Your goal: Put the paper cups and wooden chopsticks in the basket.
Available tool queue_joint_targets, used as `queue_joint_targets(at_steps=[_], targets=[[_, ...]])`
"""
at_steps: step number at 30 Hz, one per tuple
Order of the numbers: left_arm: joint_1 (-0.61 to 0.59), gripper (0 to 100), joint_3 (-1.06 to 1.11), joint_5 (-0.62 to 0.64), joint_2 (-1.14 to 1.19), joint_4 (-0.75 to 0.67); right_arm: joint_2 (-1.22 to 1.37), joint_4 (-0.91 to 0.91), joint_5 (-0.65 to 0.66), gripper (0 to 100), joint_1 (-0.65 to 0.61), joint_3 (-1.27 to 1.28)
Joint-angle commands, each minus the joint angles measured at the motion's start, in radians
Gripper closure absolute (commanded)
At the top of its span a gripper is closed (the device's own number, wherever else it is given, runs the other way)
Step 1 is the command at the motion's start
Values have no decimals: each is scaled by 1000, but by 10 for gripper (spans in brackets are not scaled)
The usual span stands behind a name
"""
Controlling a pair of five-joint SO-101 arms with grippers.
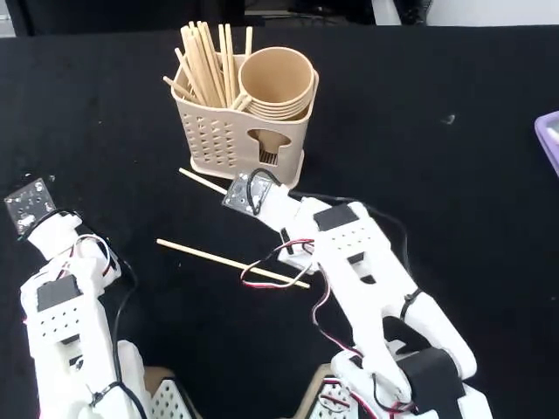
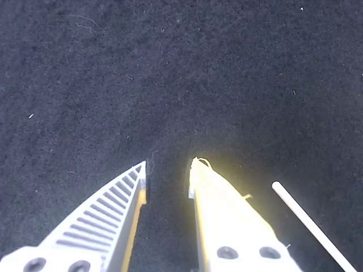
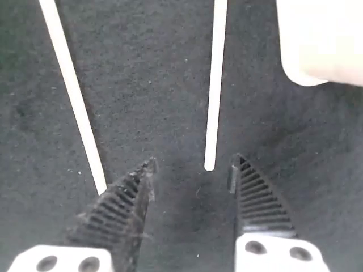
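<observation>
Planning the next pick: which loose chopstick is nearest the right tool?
The chopstick by the basket; its end sits between the right tool's fingertips. The other chopstick lies aside.

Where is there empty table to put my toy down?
The widest bare patch lies between the basket and the purple thing at the right edge. Another lies left of the basket, beyond the left gripper. Crowded in front of the basket: right gripper, two chopsticks.

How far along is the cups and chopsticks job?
The paper cups and most chopsticks already stand in the basket. The right claw sits open around one loose chopstick on the table, not gripping. That one and a second loose chopstick remain.
</observation>
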Motion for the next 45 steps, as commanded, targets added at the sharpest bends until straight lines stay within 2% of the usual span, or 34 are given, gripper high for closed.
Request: queue_joint_targets(at_steps=[1,10,14,19,21,23,24,25,31,39,45], targets=[[-7,866,-18,3,-18,-17,10,-46,20,797,20,-12],[-7,866,-16,3,-18,-17,108,-149,18,797,23,18],[-7,866,-16,3,-18,-17,171,-222,18,797,69,16],[-7,866,-18,3,-18,-17,202,-190,21,800,75,22],[-7,866,-18,3,-18,-17,202,-163,38,853,75,21],[-7,866,-18,3,-18,-17,202,-160,64,968,74,19],[-7,866,-18,3,-18,-17,200,-158,61,994,74,18],[-7,866,-18,3,-18,-17,196,-153,58,972,75,16],[-7,866,-18,3,-18,-17,30,-100,57,988,66,68],[-5,866,-19,3,-18,-17,-271,26,54,988,-91,229],[-7,866,-18,3,-18,-17,-231,23,54,987,-84,268]])
